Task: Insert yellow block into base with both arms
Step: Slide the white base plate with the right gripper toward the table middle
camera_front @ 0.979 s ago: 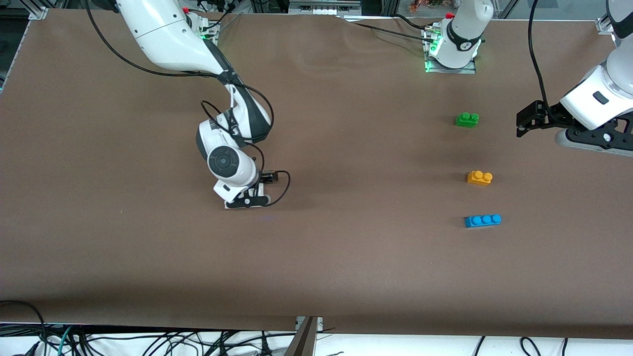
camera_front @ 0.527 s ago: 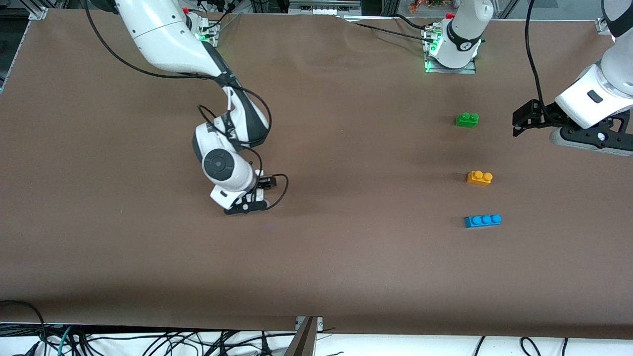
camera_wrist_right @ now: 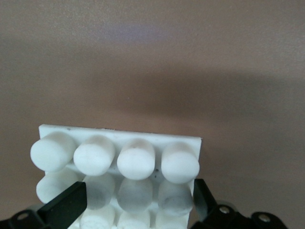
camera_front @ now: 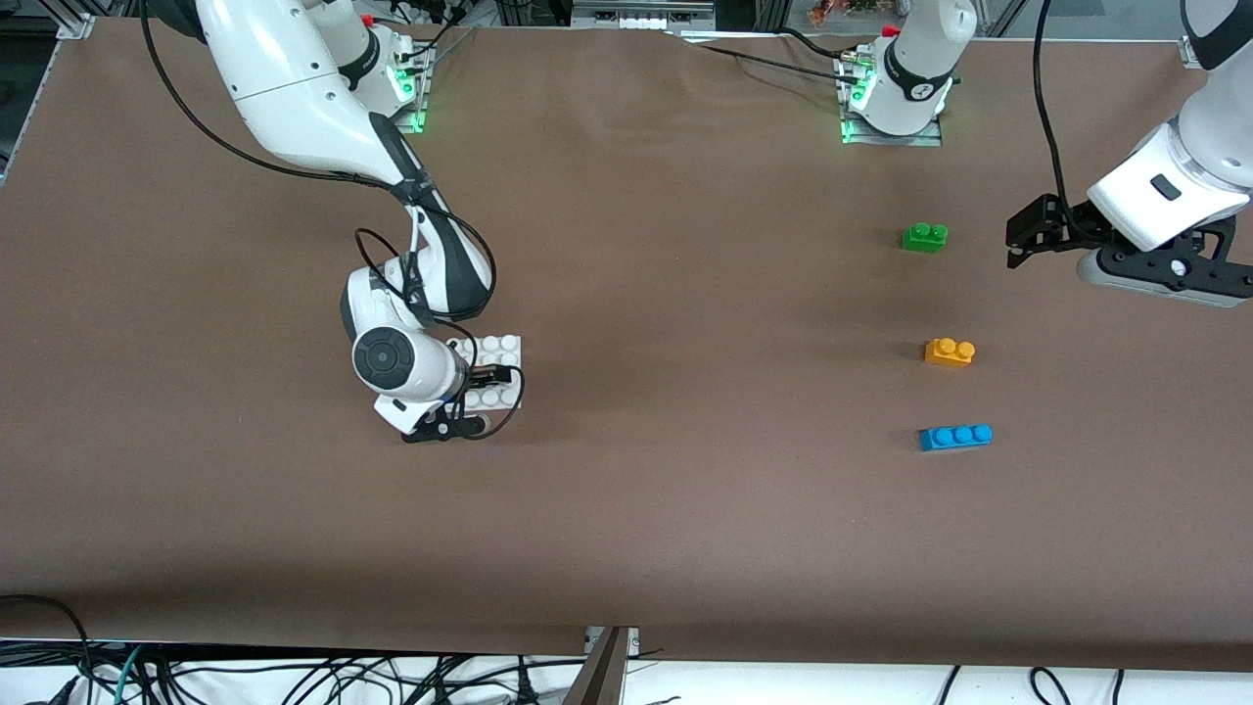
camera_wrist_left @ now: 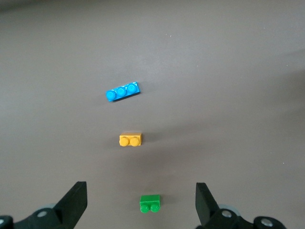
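yellow block on table, base apart

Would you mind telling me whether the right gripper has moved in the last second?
Yes. The right gripper has shifted toward the right arm's table end, uncovering the white studded plastic base.

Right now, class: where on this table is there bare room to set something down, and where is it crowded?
Bare cloth lies between the base and the column of bricks, and along the table edge nearest the camera. It is crowded where the green brick, yellow block and blue brick line up, and at the base under the right gripper.
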`<state>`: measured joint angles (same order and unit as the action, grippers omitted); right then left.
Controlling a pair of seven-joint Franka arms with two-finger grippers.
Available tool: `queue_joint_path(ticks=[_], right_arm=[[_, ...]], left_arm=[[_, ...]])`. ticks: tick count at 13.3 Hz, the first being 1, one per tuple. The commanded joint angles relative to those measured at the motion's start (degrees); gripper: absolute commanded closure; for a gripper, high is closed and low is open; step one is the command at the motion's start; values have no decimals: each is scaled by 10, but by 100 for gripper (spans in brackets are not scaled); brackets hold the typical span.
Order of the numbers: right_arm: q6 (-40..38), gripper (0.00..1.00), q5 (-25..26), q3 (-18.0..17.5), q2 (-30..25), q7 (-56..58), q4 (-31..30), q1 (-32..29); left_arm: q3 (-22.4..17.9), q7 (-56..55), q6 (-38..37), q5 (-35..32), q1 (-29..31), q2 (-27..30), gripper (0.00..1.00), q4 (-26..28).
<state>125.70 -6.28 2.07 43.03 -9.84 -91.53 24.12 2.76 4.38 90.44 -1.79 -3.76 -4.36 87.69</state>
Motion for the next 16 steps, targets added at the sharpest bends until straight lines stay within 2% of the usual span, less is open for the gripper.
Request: queue_joint_path(ticks=[1, 13, 16], right_arm=[[-5, 0, 0, 0, 0, 2, -3, 3], [2, 0, -22, -6, 7, -34, 2, 10], [4, 0, -22, -6, 12, -74, 7, 33]], left_arm=[[-5, -1, -5, 8, 2, -1, 0, -11], [-4, -1, -6, 8, 2, -1, 0, -9], [-3, -1, -5, 8, 2, 0, 0, -9]])
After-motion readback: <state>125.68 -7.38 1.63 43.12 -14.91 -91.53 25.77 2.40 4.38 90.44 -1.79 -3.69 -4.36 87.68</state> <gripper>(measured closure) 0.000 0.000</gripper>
